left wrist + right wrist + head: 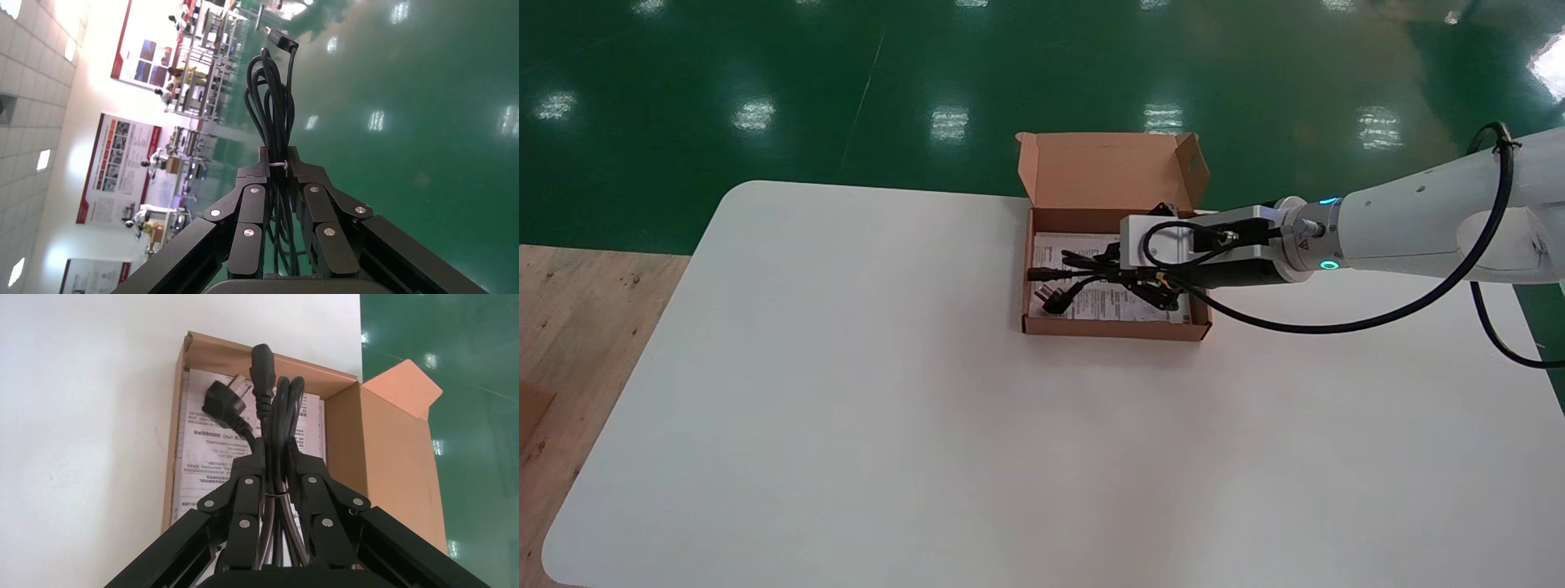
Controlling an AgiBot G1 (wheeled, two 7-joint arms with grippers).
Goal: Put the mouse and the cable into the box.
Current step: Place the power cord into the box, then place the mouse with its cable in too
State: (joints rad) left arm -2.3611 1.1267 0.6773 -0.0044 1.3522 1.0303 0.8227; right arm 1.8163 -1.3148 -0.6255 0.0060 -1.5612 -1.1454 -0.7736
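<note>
Right gripper [276,454] clamps power cable [263,373] over box [1115,328], upper centre, release next; left gripper [278,160] pinches USB cable [269,92], probably the mouse's.

We log bright, even overhead light; lamp glare spotting the green floor [756,114]; a faint shadow beside the box [1115,328] on the white table [846,408].

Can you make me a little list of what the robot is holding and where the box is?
right end effector: shut on the power cable, over the box
left end effector: shut on the USB cable, outside the head view
box: open, at the table's far edge
inside box: printed sheet
mouse: not seen
</note>
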